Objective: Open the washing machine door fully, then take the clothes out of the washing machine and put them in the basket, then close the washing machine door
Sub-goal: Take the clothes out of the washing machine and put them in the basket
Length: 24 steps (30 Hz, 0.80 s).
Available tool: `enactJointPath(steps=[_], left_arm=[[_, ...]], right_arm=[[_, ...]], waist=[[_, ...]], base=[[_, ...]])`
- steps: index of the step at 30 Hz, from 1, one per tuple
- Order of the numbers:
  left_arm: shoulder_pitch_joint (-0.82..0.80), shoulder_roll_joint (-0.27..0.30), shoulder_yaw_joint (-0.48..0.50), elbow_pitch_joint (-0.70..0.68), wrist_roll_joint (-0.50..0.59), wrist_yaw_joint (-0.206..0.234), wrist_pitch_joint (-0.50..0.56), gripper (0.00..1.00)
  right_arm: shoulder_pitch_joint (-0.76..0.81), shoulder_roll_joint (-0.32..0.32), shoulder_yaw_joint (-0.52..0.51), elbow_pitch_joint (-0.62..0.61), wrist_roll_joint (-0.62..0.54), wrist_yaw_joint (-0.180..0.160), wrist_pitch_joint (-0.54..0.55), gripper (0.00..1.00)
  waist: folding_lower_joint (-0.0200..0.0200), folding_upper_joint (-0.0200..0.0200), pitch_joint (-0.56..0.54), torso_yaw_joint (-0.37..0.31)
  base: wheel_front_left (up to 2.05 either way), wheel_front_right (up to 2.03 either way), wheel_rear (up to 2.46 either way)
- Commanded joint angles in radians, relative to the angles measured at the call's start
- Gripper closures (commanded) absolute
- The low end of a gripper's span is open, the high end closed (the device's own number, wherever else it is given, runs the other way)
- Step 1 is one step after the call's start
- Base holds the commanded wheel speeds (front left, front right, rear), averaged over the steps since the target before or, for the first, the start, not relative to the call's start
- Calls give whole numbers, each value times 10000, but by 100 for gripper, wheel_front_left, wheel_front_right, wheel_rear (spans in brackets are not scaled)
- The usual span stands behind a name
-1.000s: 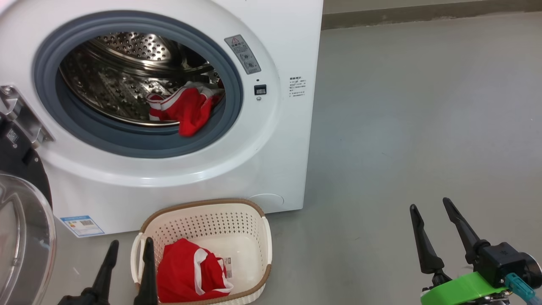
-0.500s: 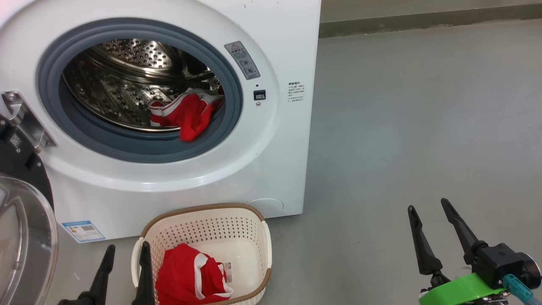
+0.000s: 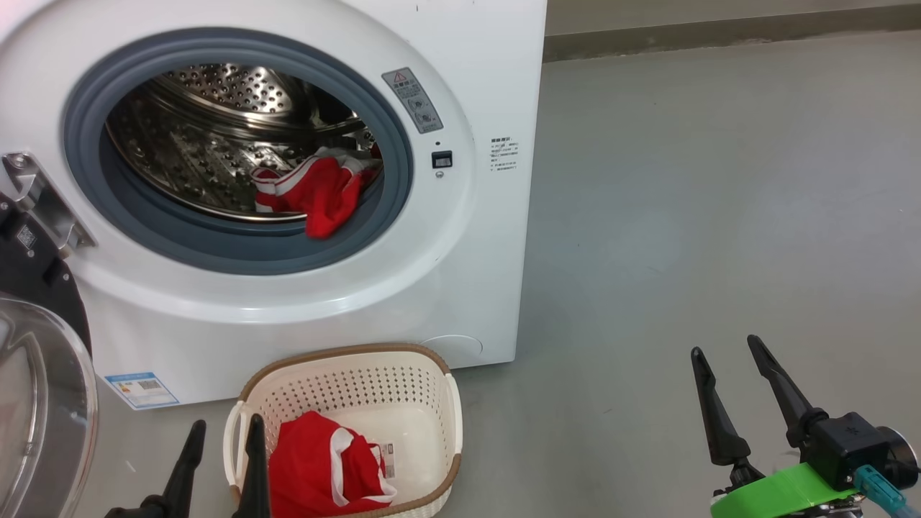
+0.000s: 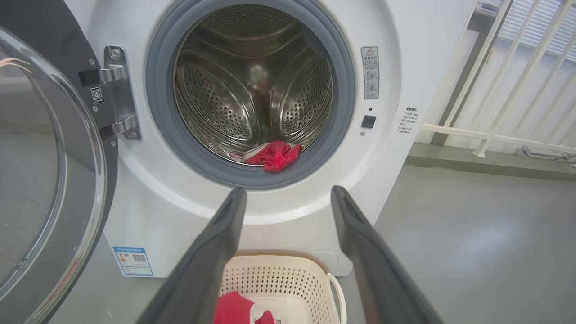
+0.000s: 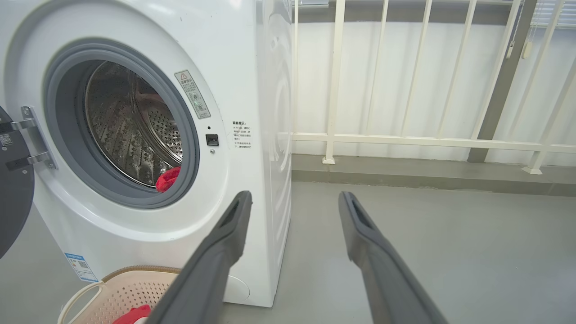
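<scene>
- The view from the head has slid down a little. The washing machine (image 3: pixel 475 288) and the basket (image 3: pixel 345 350) in front of the left pincer (image 3: pixel 227 419) now sit lower, but they did not move.
- The left pincer has dipped a bit and slid a little to its right, toward the basket.
- The right pincer (image 3: pixel 722 344) has hardly moved.

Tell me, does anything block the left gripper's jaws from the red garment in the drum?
Nothing visible does. The washing machine door is swung aside, the red garment lies at the drum's front edge, and the left gripper, jaws open, sits below by the basket.
</scene>
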Motion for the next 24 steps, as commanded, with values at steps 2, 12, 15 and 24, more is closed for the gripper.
enactJointPath(steps=[2,12,15,24], left_arm=[[-257,77,259,-177,-66,34,33,0],[-644,97,63,-18,-140,-34,26,0],[-923,130,-6,55,-124,-68,25,0],[-2026,71,-118,490,-270,-101,-95,0]], right_arm=[[-157,-85,236,-329,-83,62,-65,0],[-309,-85,271,-433,8,62,-65,0],[-388,-85,289,-457,16,62,-65,0],[-764,-85,331,-524,93,62,-65,0]], waist=[[0,-1,48,21],[0,-1,760,197],[0,-1,1028,277],[0,-1,2034,356]], base=[[0,0,0],[0,0,0],[0,0,0],[0,0,0]])
